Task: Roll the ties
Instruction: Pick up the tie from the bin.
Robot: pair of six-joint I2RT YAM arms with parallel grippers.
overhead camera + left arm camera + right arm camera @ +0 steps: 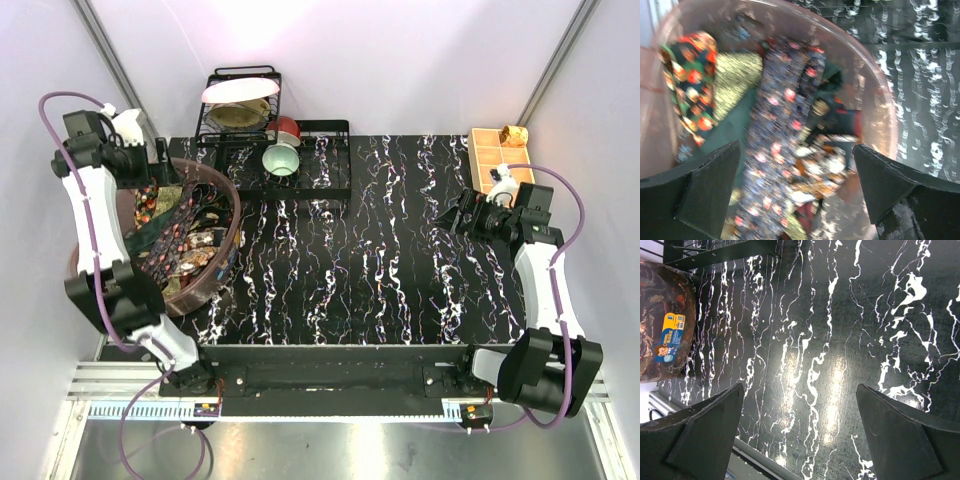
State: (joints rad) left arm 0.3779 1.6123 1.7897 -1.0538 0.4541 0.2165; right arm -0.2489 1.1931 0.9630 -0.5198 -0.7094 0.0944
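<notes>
Several ties lie heaped in a brown see-through bowl (222, 262) at the table's left. In the left wrist view a dark tie with small red dots (775, 150) runs down the middle, beside a dark green tie (732, 127), a gold patterned piece (737, 75) and a bright floral one (690, 80). My left gripper (797, 195) hangs open above the heap, holding nothing; in the top view it (158, 172) is over the bowl's back left. My right gripper (452, 215) is open and empty over the bare black marbled table (805, 340), far right of the bowl.
A black dish rack (250, 135) with plates, a bowl and a cup stands at the back, just behind the brown bowl. A tan gridded tray (492, 160) holding a small rolled item sits at the back right. The right wrist view shows the bowl's side (665, 300) with a sticker.
</notes>
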